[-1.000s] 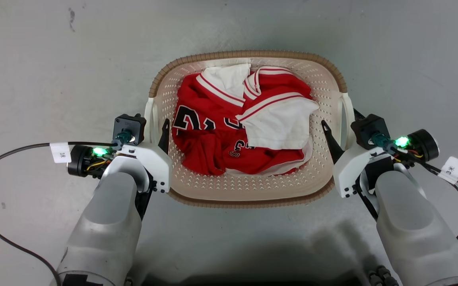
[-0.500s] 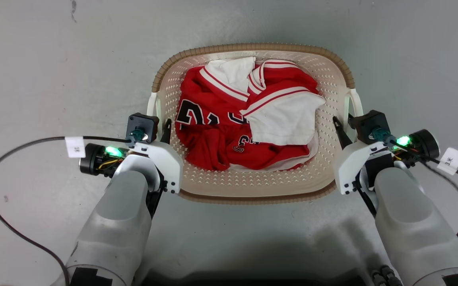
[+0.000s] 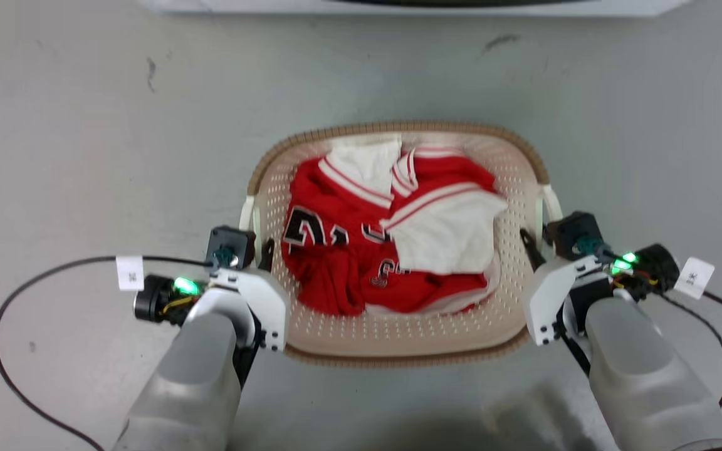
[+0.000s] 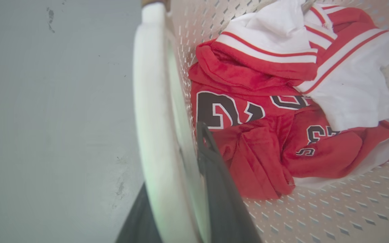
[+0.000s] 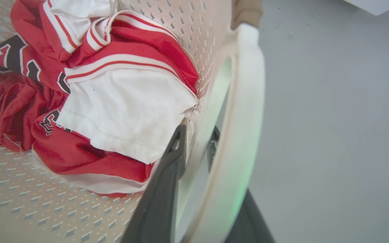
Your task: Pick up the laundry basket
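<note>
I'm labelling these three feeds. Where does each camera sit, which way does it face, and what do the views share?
Head view: on the head, looking down at the laundry basket and grey floor; pale forearms, left gripper and right gripper show.
Left wrist view: on the left wrist, looking along its fingers astride the left handle.
Right wrist view: on the right wrist, its fingers astride the right handle.
Shared: all show the red-and-white jersey.

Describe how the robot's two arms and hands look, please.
Both forearms are smooth pale grey shells. The left hand and right hand each have a white housing, long dark fingers, a black camera block, a green light and a black cable carrying a white tag.
</note>
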Tool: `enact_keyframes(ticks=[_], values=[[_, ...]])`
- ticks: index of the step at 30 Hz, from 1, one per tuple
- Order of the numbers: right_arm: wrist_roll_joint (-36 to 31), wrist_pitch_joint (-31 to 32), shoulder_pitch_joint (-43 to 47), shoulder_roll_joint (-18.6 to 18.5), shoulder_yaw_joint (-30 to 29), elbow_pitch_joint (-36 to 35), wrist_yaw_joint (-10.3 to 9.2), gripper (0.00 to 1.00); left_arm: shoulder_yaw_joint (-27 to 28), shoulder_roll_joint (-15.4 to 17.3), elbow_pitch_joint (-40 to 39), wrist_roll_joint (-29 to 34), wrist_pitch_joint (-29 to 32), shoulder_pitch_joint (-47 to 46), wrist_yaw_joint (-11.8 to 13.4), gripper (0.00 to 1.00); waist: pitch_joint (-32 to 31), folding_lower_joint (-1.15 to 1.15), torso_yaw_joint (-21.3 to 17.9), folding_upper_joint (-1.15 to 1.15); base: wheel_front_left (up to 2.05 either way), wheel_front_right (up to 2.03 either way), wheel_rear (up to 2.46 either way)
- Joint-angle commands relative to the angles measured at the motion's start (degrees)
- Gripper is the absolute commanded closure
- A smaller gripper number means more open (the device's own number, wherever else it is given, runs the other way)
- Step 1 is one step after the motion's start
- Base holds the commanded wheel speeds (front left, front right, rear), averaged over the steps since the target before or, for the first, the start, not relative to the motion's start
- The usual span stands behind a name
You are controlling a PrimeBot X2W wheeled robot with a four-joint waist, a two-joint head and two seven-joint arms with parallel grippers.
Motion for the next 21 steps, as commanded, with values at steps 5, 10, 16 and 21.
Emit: enact_keyframes(ticks=[5, 10, 16, 21], values=[[1.7, -0.1, 2.8, -1.0, 1.3, 2.2, -0.04, 1.0, -0.3, 0.8, 1.5, -0.7, -0.2, 3.4, -0.3, 1.0, -7.4, 0.0, 0.2, 0.0, 0.0, 0.0, 0.0], [4.3, -0.1, 5.3, -1.0, 3.9, 4.0, -0.04, 1.0, -0.6, 0.7, 2.5, -1.4, -0.2, 6.4, -0.5, 1.0, -13.4, 0.0, -0.1, 0.0, 0.0, 0.0, 0.0], [8.8, 0.4, 8.3, -1.0, 8.7, 5.7, -0.04, 1.0, -1.5, 0.6, 4.2, -1.7, -0.2, 9.0, -1.0, 1.0, -19.7, 0.0, -0.5, 0.0, 0.0, 0.0, 0.0], [11.8, 1.7, 10.6, -1.0, 12.5, 6.2, -0.04, 1.0, -2.1, 0.6, 5.0, -1.8, -0.1, 10.7, -1.4, 1.0, -23.6, 0.0, -0.7, 0.0, 0.0, 0.0, 0.0]])
